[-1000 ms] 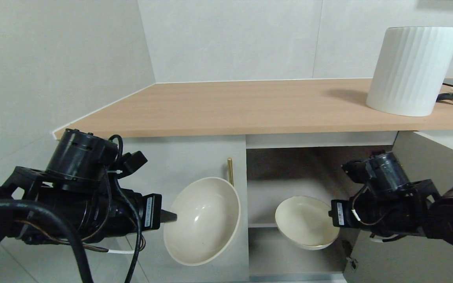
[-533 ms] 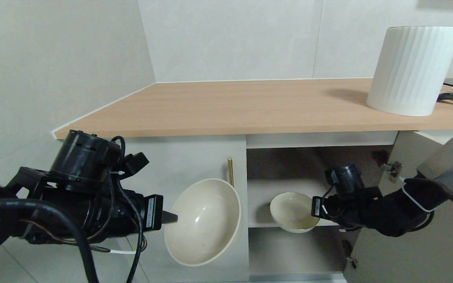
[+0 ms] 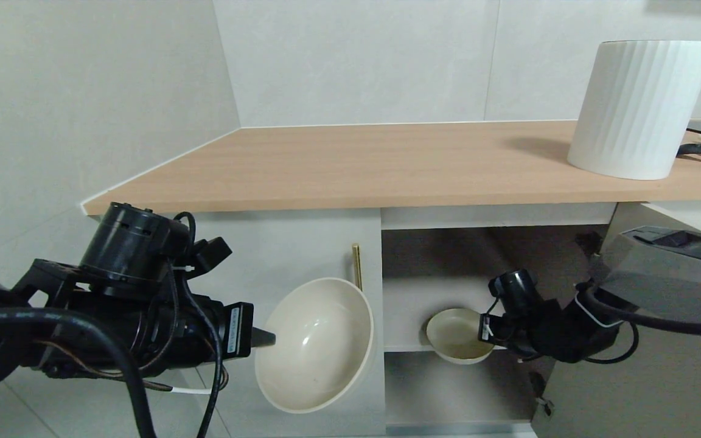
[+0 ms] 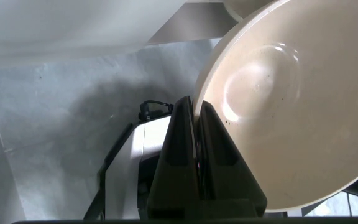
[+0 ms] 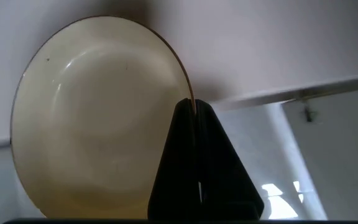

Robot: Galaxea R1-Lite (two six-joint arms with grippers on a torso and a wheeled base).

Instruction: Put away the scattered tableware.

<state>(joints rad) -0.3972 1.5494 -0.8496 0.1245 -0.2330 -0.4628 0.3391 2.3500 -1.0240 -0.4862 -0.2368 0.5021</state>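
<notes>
**Wood counter, open cupboard, two bowls held by the rim**

Pale walls (image 3: 356, 61) are seen behind a wood counter (image 3: 387, 164), and a tall white pot (image 3: 636, 109) is stood on it, far to the right. Under the counter a cupboard (image 3: 448, 261) is seen with its right side open. Its left door (image 3: 289, 243) is closed.

A big bowl (image 3: 320, 347) is held up in front of the closed door by the left gripper (image 4: 196, 118). The rim is pinched tight by it. The bowl is tipped on its side, so its inside is seen from the head view.

A small bowl (image 3: 457, 334) is held inside the open side of the cupboard by the right gripper (image 5: 194, 115). Its rim is pinched tight too. The bowl is at the front edge of the shelf (image 3: 405, 350). Whether the shelf is touched cannot be told.

Both bowls are judged to be hard, smooth and easy to break. Only a thin bit of rim is gripped, so a slip is possible. The big bowl is likely the heavier one, so it could swing if it is moved fast. The rim is the best place to be held, since the sides are too wide and round. A soft, slow set-down is called for, so that nothing is chipped.
</notes>
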